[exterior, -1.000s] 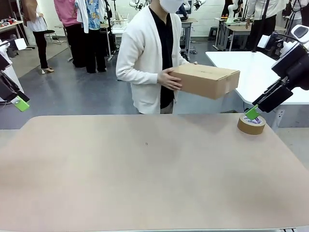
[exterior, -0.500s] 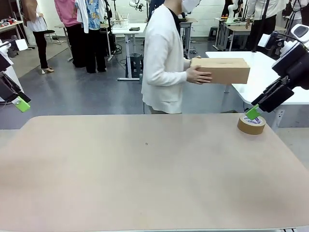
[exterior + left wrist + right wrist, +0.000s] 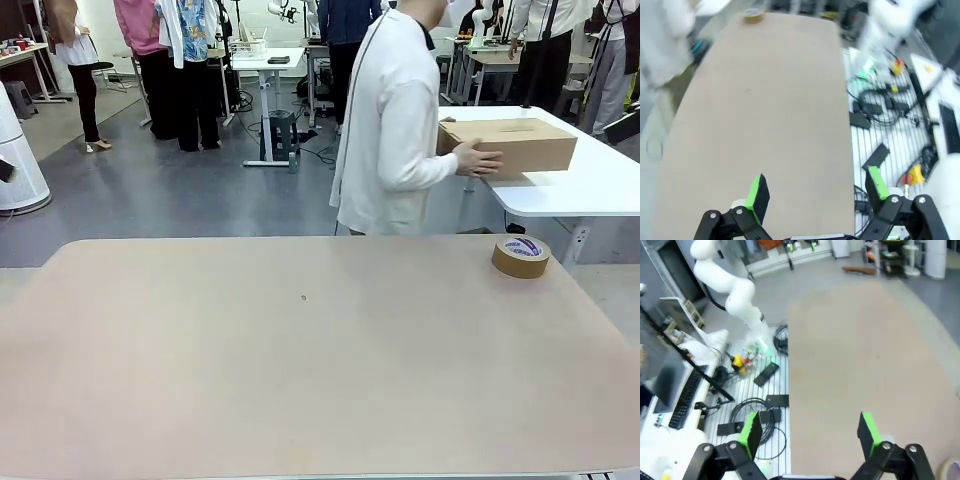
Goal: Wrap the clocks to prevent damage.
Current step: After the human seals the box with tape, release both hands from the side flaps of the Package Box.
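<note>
The clocks are out of view. A person in a white cardigan (image 3: 390,130) stands past the table's far edge, turned away, with both hands on a closed cardboard box (image 3: 510,145) that rests on a white table (image 3: 590,185) behind. A brown tape roll (image 3: 520,256) lies at the far right of the tan table (image 3: 300,360). My left gripper (image 3: 818,187) hangs open over the table's edge, nothing between its fingers. My right gripper (image 3: 809,429) is open too, high over the other edge, with the tape roll (image 3: 952,470) at the picture's corner.
The tape roll (image 3: 753,15) is blurred at the far end in the left wrist view. Cables and boxes lie on the rack beside the table (image 3: 755,405). The left arm (image 3: 735,290) stands beyond it. Other people and tables are far behind.
Both grippers have drawn back out of the front view. The person has turned away and carried the cardboard box to the white table behind.
</note>
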{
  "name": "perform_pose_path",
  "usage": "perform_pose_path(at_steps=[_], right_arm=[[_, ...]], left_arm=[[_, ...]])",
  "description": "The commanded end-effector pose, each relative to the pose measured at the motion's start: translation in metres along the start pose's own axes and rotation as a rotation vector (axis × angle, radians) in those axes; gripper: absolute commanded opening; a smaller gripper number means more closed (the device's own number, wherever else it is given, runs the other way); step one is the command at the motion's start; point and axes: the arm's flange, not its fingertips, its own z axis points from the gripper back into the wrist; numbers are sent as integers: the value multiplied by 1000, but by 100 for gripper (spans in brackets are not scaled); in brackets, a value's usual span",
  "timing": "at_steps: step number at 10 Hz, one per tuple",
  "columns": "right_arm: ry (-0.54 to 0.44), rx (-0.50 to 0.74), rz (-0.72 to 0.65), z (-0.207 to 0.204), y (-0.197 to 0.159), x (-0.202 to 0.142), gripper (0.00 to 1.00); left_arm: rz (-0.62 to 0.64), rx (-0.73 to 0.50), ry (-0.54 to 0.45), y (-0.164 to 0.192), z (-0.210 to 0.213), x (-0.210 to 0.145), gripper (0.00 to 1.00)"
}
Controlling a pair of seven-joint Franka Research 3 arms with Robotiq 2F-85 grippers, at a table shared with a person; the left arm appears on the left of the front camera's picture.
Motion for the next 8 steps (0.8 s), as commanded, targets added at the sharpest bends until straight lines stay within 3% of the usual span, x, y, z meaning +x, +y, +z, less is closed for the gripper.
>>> perform_pose_path(at_steps=[1, 6, 8], right_arm=[[-20, 61, 24, 6, -26, -19, 100], [-37, -234, 77, 14, -21, -44, 100], [-22, -252, 86, 12, -18, -43, 100]], left_arm=[[-115, -54, -62, 7, 33, -15, 100], [-140, 108, -202, -4, 78, -43, 100], [-115, 167, -216, -5, 84, -48, 100]])
